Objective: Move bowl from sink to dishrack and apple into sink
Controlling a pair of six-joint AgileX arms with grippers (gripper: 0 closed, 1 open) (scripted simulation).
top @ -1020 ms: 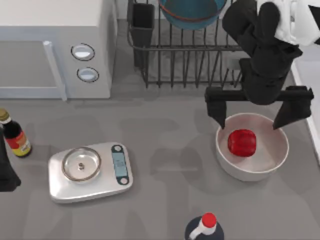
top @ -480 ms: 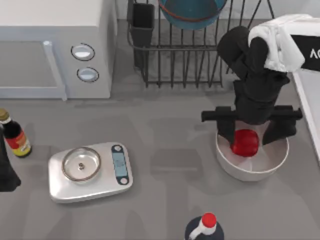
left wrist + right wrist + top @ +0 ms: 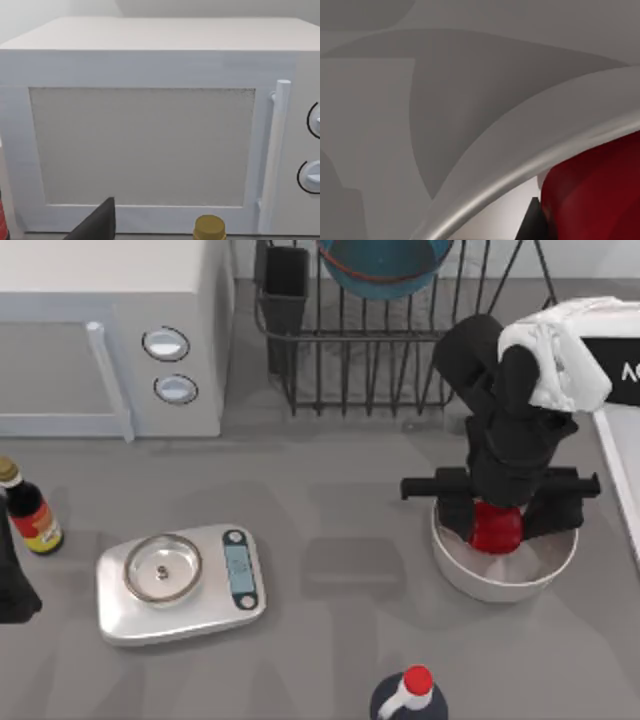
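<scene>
The red apple lies in a large white bowl at the right of the table. My right gripper has come down into that bowl, a finger pressed against each side of the apple. The right wrist view shows the apple up close behind the white bowl's rim. The teal-blue bowl stands in the dark wire dishrack at the back. The sink has its pale rim at the right edge. My left gripper is parked at the left edge.
A white microwave fills the back left, and the left wrist view faces its door. A silver kitchen scale sits front left and a sauce bottle beside it. A red-capped bottle stands at the front edge.
My right gripper has dropped from above the white bowl into it, and its fingers have closed in from wide apart onto the apple. The left arm has not moved.
</scene>
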